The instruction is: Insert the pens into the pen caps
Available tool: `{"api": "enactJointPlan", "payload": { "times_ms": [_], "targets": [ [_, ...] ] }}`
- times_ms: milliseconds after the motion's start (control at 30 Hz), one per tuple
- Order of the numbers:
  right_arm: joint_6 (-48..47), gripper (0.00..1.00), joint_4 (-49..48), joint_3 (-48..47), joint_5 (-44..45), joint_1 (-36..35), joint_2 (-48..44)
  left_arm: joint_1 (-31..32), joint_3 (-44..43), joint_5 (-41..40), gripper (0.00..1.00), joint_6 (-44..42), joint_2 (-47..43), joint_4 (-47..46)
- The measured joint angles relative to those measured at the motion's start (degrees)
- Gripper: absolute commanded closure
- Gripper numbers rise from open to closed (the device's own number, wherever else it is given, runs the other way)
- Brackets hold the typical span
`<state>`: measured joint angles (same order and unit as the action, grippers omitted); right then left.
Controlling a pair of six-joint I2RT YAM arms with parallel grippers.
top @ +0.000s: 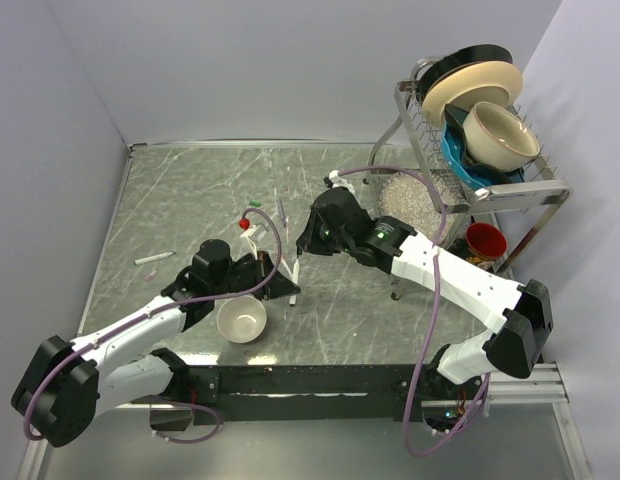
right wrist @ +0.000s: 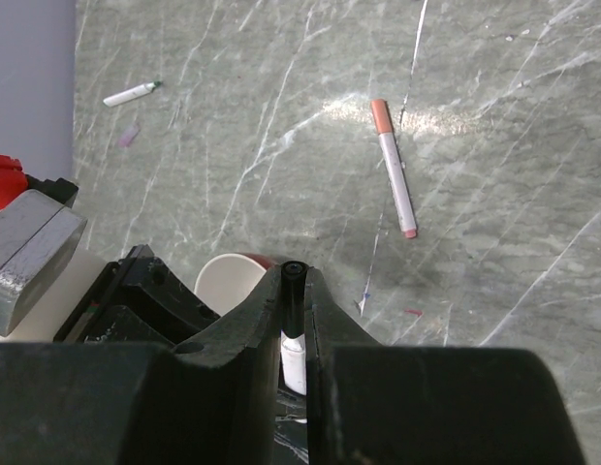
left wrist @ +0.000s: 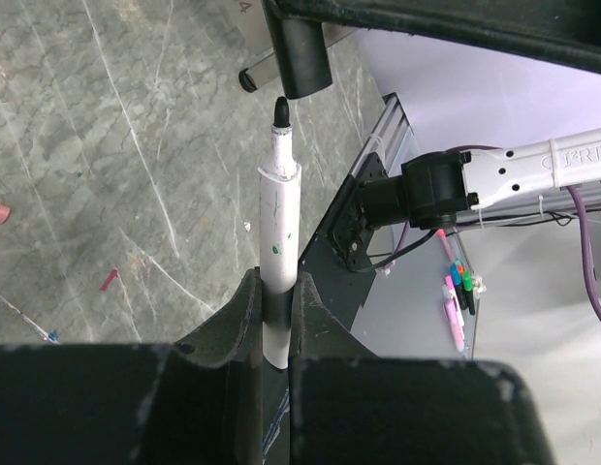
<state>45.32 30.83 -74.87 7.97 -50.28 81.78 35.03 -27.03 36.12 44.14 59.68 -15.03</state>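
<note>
My left gripper (left wrist: 276,291) is shut on a white pen (left wrist: 278,223) that points away from it, its black tip (left wrist: 279,108) bare. My right gripper (right wrist: 294,281) is shut on the black pen cap (right wrist: 294,291), which sits end-on between the jaws with the pen's white barrel (right wrist: 294,358) just beyond it. In the left wrist view the tip lies just short of the cap (left wrist: 300,58) and slightly beside it. The two grippers meet mid-table (top: 293,268). A pen with an orange-red cap (right wrist: 393,165) lies flat on the table. Another pen with a green end (top: 153,258) lies far left.
A white bowl (top: 241,320) stands right beside the left gripper. A small green piece (top: 255,207) lies near the orange-red-capped pen. A wire dish rack (top: 550,185) with plates and bowls stands at the back right, with a red cup (top: 485,242) under it. Grey walls border the left and back.
</note>
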Motion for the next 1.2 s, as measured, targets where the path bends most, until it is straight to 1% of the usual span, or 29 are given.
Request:
{"api": "enactJointPlan", "payload": {
  "times_ms": [767, 1033, 1200],
  "targets": [
    [0.2, 1.0, -0.4, 0.6, -0.1, -0.7, 0.0, 0.0, -0.2, 0.0, 0.99, -0.3, -0.7, 0.2],
    [1.4, 1.0, -3.5, 4.8, 0.1, -1.7, -1.9, 0.2, -0.5, -0.2, 0.99, -0.8, -0.7, 2.0],
    [2.1, 1.0, -8.0, 9.6, -0.6, -1.8, -5.0, 0.3, -0.5, -0.2, 0.99, -0.9, -1.2, 2.6]
  ]
}}
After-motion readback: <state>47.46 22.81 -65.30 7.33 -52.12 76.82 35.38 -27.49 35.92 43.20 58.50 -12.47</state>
